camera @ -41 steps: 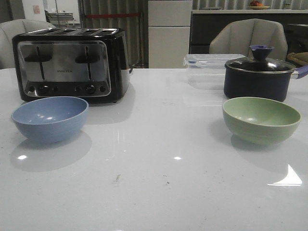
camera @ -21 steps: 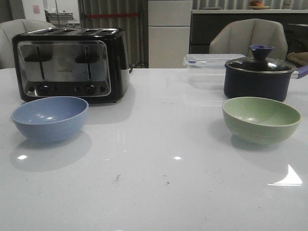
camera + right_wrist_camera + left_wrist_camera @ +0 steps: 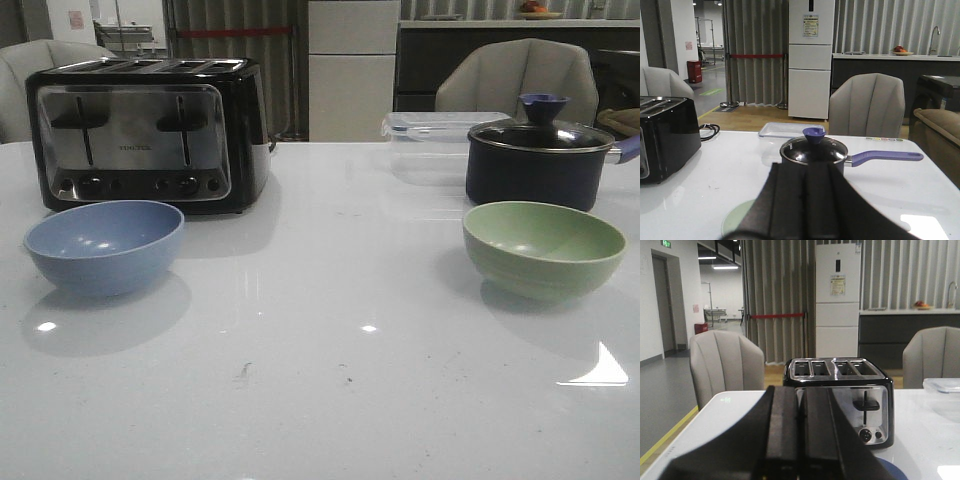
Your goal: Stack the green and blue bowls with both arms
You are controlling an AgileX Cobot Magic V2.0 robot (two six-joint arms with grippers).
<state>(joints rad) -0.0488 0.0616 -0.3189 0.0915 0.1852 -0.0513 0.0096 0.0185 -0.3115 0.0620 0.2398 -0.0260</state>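
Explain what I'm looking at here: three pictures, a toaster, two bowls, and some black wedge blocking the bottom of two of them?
It is a robot with two arms at a white table. The wide picture looks forward from the robot's front. On the table stand a blue bowl on the left, a green bowl on the right, a toaster, a lidded pot and a clear box.

The other two pictures come from cameras on the wrists. The black wedge is each arm's own gripper: the left gripper faces the toaster, the right gripper faces the pot. Both sets of jaws are mostly closed. Neither bowl has been touched yet.
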